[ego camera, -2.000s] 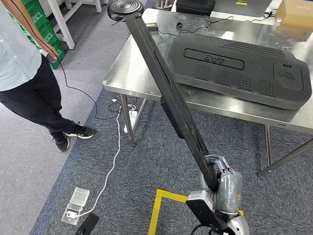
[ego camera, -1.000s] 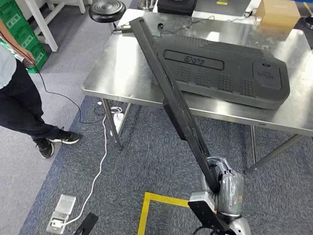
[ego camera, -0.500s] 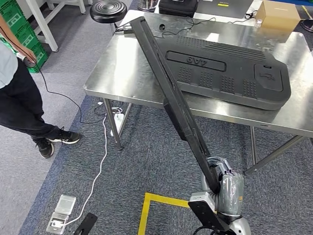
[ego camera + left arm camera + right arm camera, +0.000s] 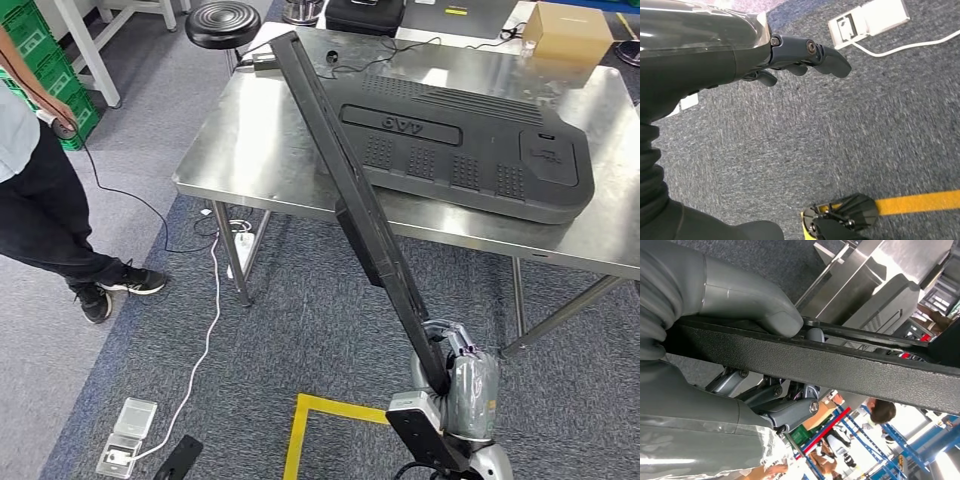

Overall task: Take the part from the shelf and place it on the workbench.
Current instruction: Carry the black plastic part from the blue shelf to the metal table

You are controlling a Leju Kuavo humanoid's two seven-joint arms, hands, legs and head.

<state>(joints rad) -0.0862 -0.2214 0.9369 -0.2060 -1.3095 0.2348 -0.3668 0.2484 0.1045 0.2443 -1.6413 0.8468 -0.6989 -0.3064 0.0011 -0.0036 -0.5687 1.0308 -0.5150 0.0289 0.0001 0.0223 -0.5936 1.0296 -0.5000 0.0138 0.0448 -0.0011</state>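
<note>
Right hand (image 4: 460,385) grips long black part (image 4: 343,180), carrying stage
Left hand (image 4: 806,52) empty, fingers loosely apart; next, lay part on counter (image 4: 249,150)

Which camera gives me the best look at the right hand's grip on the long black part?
The right wrist view: the right hand is seen close up, thumb on one side of the long black part, fingers on the other. The head view shows the hand small, holding the part's lower end.
</note>
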